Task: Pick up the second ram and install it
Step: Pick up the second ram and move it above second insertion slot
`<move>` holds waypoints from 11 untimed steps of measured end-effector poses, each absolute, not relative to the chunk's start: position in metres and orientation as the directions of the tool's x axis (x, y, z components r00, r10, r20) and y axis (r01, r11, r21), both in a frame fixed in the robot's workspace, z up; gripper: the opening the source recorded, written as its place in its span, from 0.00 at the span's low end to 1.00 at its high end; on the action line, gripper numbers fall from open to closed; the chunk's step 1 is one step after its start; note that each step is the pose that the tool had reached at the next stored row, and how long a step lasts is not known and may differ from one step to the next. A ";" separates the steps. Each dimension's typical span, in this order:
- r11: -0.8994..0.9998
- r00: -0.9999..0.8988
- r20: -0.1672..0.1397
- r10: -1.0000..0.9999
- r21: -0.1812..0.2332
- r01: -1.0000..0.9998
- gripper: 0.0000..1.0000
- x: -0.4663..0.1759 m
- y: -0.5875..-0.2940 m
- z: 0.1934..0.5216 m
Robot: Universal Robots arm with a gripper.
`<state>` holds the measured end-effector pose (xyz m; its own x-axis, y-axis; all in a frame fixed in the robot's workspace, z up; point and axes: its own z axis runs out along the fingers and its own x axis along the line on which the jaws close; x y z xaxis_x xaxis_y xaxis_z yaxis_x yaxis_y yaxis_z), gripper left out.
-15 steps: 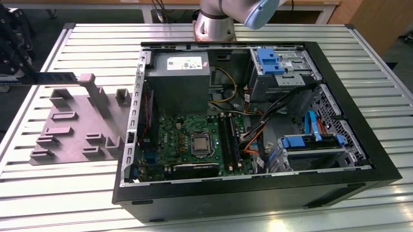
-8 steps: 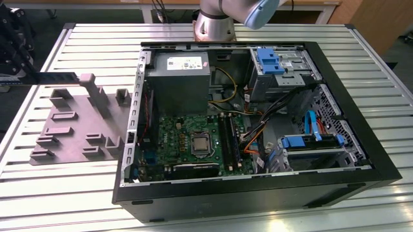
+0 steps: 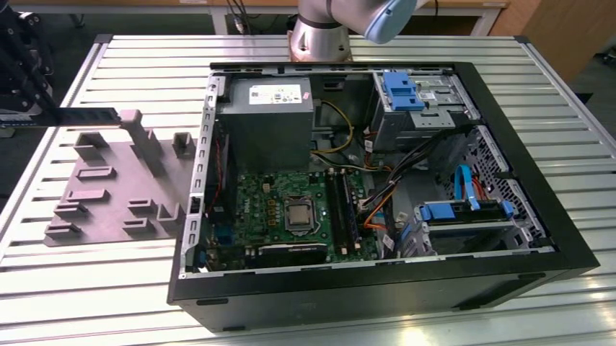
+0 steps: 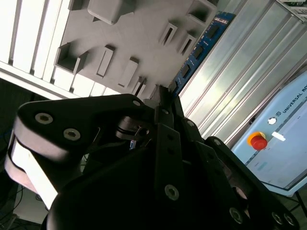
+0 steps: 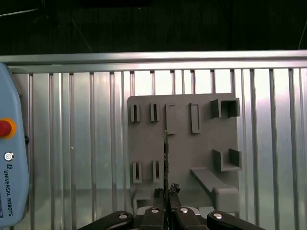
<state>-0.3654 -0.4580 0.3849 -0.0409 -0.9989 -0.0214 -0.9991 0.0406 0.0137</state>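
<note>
My gripper (image 3: 27, 117) is at the exterior view's left edge, shut on the second ram (image 3: 85, 116), a long thin stick held level above the far end of the grey holder tray (image 3: 115, 187). In the second wrist view the ram (image 4: 200, 48) shows as a blue board with dark chips reaching out past the fingers (image 4: 163, 103). In the first wrist view it appears edge-on as a thin line (image 5: 166, 153) running out from the gripper (image 5: 166, 194) over the tray (image 5: 201, 143). The motherboard's long black slots (image 3: 345, 205) lie inside the open case, well to the exterior view's right of the gripper.
The open black computer case (image 3: 539, 216) holds a power supply (image 3: 265, 122), drive cages (image 3: 414, 101) and orange and blue cables (image 3: 380, 209). The robot base (image 3: 322, 32) stands behind it. A teach pendant (image 5: 9, 158) lies on the slatted metal table (image 3: 115, 288).
</note>
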 end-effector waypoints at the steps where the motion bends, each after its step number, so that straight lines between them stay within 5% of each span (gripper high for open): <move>1: 0.041 -0.041 -0.021 -0.999 0.014 -0.999 0.15 -0.365 -0.458 0.385; 11: 0.041 -0.041 -0.021 -0.999 0.014 -0.999 0.15 -0.361 -0.458 0.385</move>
